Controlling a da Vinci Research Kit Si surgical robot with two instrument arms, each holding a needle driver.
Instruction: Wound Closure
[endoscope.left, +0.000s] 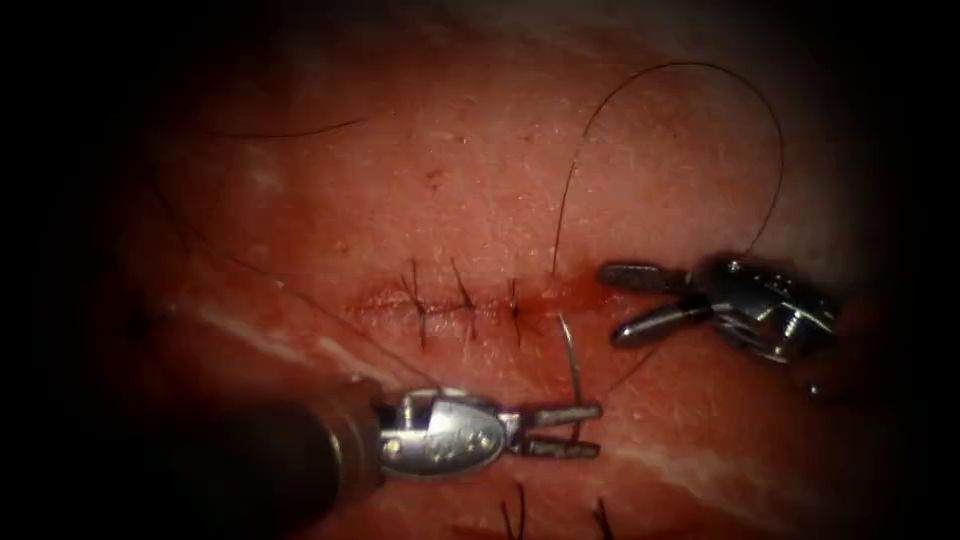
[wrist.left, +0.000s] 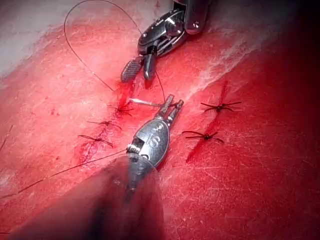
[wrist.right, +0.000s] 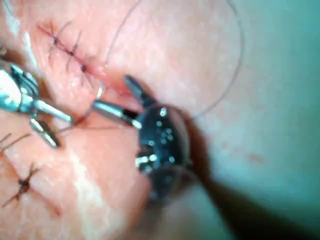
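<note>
- Endoscope view: my left tool (endoscope.left: 585, 430) comes in from the lower left, its jaws slightly parted around the lower end of the needle (endoscope.left: 571, 365); they seem to grip it near the tail, though I cannot tell how firmly.
- The needle stands nearly upright in this view, its long axis running from my left jaws up toward the cut (endoscope.left: 450, 305), curved, with its upper end just below the cut's right end. Whether that end is in the tissue (endoscope.left: 450, 180) is hard to make out.
- My right tool (endoscope.left: 640, 300) lies right of the cut, jaws spread wide and holding nothing, one jaw along the wound's right end.
- The thread (endoscope.left: 700, 70) rises from the cut's right end, arcs over the tissue and drops behind my right tool.
- Three stitches (endoscope.left: 465, 300) cross the cut to the left of the needle.
- Left wrist view: the needle (wrist.left: 145, 103) points from my left tool (wrist.left: 172, 106) toward the wound.
</note>
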